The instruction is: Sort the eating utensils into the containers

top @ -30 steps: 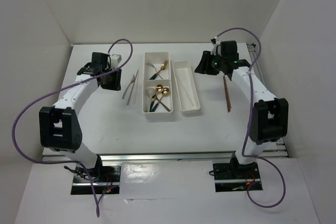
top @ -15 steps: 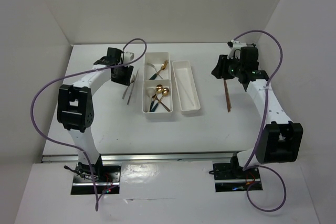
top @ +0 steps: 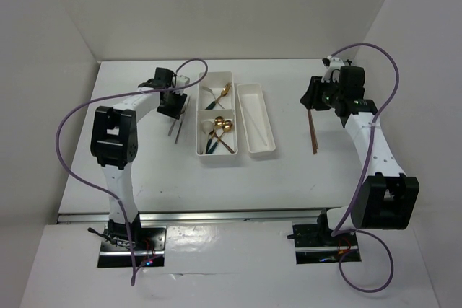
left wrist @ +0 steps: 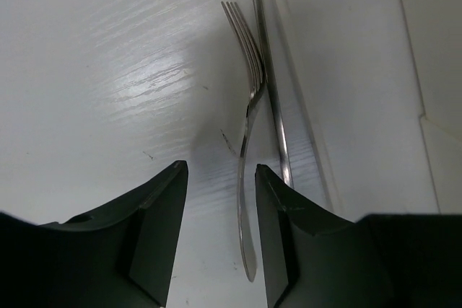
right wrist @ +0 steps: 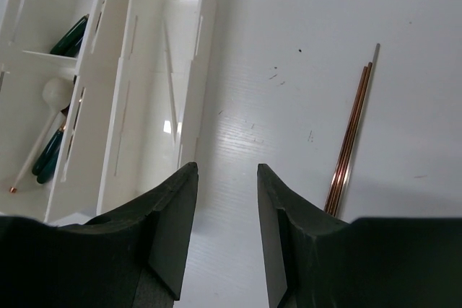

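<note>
A silver fork (left wrist: 248, 99) lies on the table beside silver chopsticks (left wrist: 274, 106), just left of the wide two-compartment tray (top: 216, 158). My left gripper (left wrist: 221, 169) hangs open low over the fork, whose handle runs between the jaws near the right finger, ungripped. In the top view my left gripper (top: 173, 106) covers the upper ends of these utensils (top: 175, 129). My right gripper (right wrist: 226, 169) is open and empty over bare table between the narrow tray (right wrist: 195, 5) and a pair of brown chopsticks (right wrist: 351, 131).
The wide tray holds gold spoons (top: 224, 125) and green-handled utensils (right wrist: 71, 37). A white chopstick (right wrist: 170, 70) lies in the narrow tray (top: 261, 153). White walls enclose the table on the left, back and right.
My left arm has swung right and lowered its gripper over the silver fork. My right arm has moved right, away from the narrow tray toward the brown chopsticks.
</note>
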`<act>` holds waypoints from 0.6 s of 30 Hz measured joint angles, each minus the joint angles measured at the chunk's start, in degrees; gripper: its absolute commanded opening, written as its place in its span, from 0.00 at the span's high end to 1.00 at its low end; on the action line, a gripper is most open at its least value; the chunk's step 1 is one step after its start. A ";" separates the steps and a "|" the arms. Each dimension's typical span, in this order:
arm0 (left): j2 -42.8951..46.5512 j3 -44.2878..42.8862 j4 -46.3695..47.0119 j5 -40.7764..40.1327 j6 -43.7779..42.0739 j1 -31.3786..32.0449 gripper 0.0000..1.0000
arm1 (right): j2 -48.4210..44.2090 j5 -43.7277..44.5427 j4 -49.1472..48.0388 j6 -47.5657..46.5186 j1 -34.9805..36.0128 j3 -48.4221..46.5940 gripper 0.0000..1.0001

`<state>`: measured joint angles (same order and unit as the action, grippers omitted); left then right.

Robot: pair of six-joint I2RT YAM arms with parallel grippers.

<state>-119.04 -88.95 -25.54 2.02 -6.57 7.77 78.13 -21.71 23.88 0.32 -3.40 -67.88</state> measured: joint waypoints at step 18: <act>-1.20 -0.20 1.20 -0.26 -2.34 0.00 0.71 | 0.22 2.01 0.42 -0.04 -0.52 0.02 0.58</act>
<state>-120.25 -89.14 -24.34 1.76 -8.91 7.77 78.35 -19.70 24.29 0.27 -3.92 -67.85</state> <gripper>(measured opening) 0.288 0.426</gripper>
